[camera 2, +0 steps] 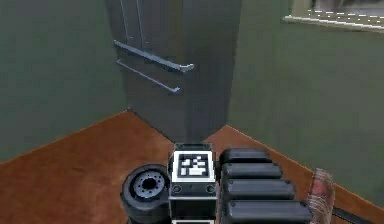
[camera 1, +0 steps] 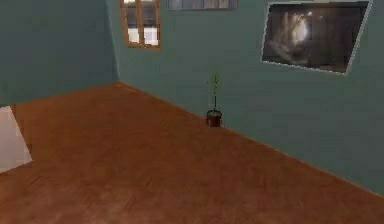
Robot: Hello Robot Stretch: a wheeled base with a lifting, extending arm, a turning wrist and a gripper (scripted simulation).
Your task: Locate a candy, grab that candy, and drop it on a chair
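**Candy's place cannot be told; gripper low before a grey fridge**

Where the candy lies cannot be told. In the arm side view the gripper [camera 2: 147, 190], a dark rounded body, sits beside a white square marker [camera 2: 193, 167] with black marks and black ribbed arm segments [camera 2: 250, 185]. Whether it holds anything, I cannot tell. Beyond stands a tall grey fridge [camera 2: 175, 60] with smooth bar handles, on a glossy reddish wooden floor [camera 2: 60, 165]. In the forward view a thin-stemmed potted plant [camera 1: 214, 108] stands against a teal wall [camera 1: 60, 45], with a wood-framed window [camera 1: 141, 22] and a dark framed picture [camera 1: 313, 35] higher up
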